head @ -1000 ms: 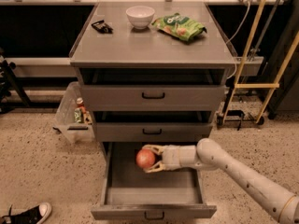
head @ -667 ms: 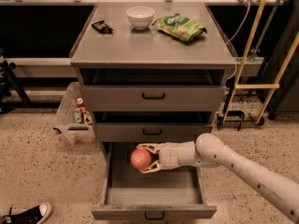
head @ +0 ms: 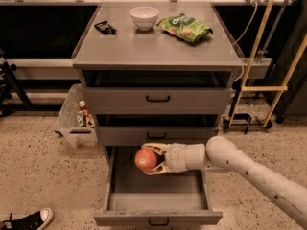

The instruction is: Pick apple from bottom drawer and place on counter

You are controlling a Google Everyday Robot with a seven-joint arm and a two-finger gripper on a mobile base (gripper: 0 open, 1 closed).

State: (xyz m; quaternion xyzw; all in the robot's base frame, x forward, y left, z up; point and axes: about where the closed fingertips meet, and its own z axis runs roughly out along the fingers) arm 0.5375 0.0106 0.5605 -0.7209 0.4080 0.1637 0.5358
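The red apple is held in my gripper, whose pale fingers close around it from the right. The apple hangs above the inside of the open bottom drawer, near its back left, just below the middle drawer's front. My arm reaches in from the lower right. The counter is the flat grey top of the cabinet, well above the gripper.
On the counter stand a white bowl, a green snack bag and a small black object. The two upper drawers are slightly open. A clear bin with bottles sits left of the cabinet, a yellow frame to the right.
My gripper has carried the apple slightly left and up within the open drawer, closer to the middle drawer's front.
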